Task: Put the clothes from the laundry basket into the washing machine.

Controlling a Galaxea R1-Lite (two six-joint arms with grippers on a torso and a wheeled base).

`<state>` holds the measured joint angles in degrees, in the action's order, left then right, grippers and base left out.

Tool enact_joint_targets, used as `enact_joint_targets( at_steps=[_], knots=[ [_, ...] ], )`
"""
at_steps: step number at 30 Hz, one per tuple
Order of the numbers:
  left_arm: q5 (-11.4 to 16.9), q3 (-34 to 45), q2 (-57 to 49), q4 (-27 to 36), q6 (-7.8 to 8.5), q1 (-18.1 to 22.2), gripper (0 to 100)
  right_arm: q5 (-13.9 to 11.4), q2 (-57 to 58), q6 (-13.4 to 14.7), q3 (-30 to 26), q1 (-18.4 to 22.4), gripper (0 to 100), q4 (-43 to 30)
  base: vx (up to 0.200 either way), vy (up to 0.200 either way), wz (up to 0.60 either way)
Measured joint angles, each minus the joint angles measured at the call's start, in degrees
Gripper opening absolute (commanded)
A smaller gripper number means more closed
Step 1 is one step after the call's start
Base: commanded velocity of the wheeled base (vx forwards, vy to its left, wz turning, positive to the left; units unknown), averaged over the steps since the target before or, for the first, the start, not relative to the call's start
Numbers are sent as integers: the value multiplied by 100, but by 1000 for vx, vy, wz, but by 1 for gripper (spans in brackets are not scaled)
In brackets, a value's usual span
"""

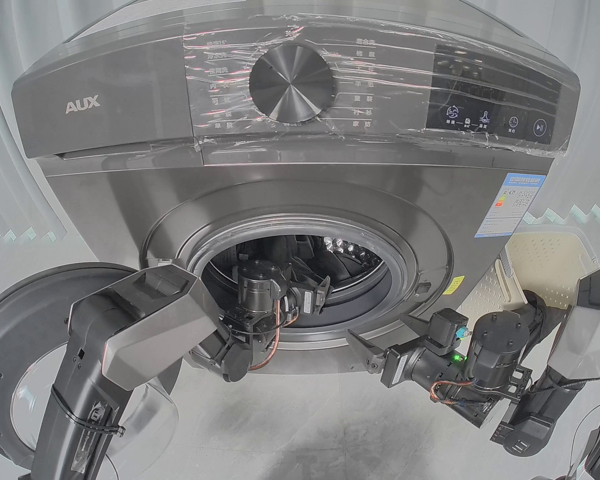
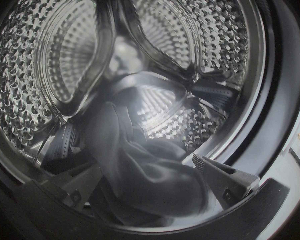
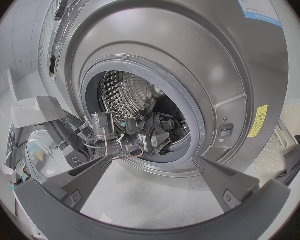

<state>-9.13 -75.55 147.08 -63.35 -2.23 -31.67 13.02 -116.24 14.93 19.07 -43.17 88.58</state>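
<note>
My left gripper (image 1: 317, 291) sits at the mouth of the grey front-loading washing machine (image 1: 313, 188), just inside the round opening. In the left wrist view its two dark fingers (image 2: 223, 180) stand wide apart. A dark grey crumpled garment (image 2: 150, 180) lies between them and over the lower lip of the shiny dimpled steel drum (image 2: 156, 34). I cannot tell whether either pad actually touches the cloth. The right wrist view shows the same gripper (image 3: 158, 140) against a heap of dark clothing (image 3: 163, 120) at the bottom of the drum.

My right gripper (image 1: 377, 326) hangs outside the machine, in front of and below the door ring. Its fingers (image 3: 223, 180) are spread, and between them I see only pale floor and the machine's front.

The machine stands on a light grey smooth floor (image 1: 300, 421), with a white pleated curtain (image 1: 7, 168) behind it. Its round glass door (image 1: 20, 341) is swung open on my left side. A large metal dial (image 1: 291, 83) sits on the control panel under clear plastic film. The cream perforated plastic laundry basket (image 1: 553, 268) stands just beside the machine on my right, behind the right arm. I cannot see into it.

Some of the clothes I can see are in the drum, at the left gripper and well apart from the right one; more dark cloth shows at the basket.
</note>
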Motion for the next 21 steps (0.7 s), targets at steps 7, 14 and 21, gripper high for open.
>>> enact_joint_targets(
  at_steps=[7, 14, 21],
  knots=[
    [29, 187, 20, 54, 139, 1, 0, 0, 0, 0, 0, 0, 100, -1, 0, 0, 0],
    [35, 93, 107, 55, 163, 30, 0, 0, 0, 0, 6, -5, 100, 0, 0, 0, 0],
    [-23, -336, 138, 68, 12, 45, 0, 0, 0, 1, 6, -11, 100, 0, 0, 0, 0]
  ],
)
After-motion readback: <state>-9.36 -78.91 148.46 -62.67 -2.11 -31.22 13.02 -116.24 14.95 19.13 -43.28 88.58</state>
